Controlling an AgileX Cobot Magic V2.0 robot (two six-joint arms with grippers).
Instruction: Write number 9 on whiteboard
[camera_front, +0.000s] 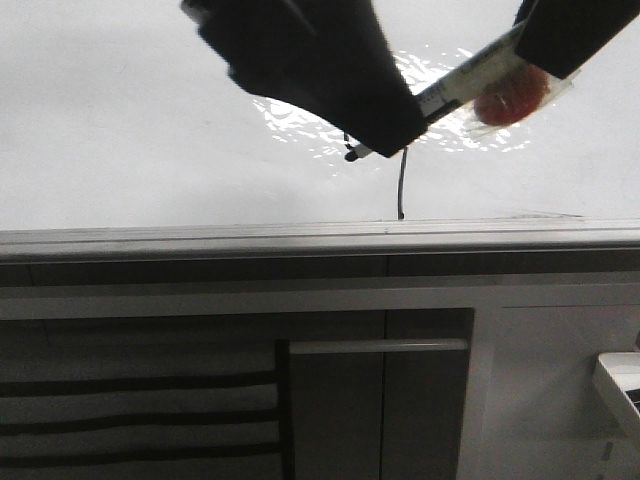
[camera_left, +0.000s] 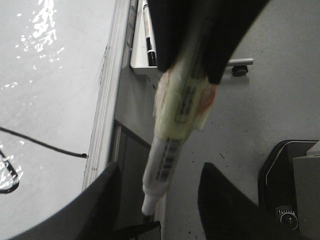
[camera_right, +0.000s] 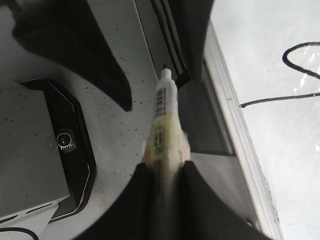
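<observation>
The whiteboard (camera_front: 120, 120) lies flat, with a rippled glare patch and a grey rail along its near edge. The number 9 (camera_front: 402, 185) shows its straight black tail; its loop is mostly hidden behind my left gripper. The loop and tail show in the right wrist view (camera_right: 295, 75) and partly in the left wrist view (camera_left: 40, 145). My right gripper (camera_right: 165, 167) is shut on a white marker (camera_right: 166, 102) wrapped in yellowish tape, tip well off the board. My left gripper (camera_left: 159, 165) is open; the marker (camera_left: 165, 160) passes between its fingers without touching them.
A grey cabinet with a long handle (camera_front: 378, 346) stands below the board's rail. A white tray (camera_left: 142, 62) holding another marker sits beside the board's edge. A black device (camera_right: 70, 145) stands on the speckled grey floor.
</observation>
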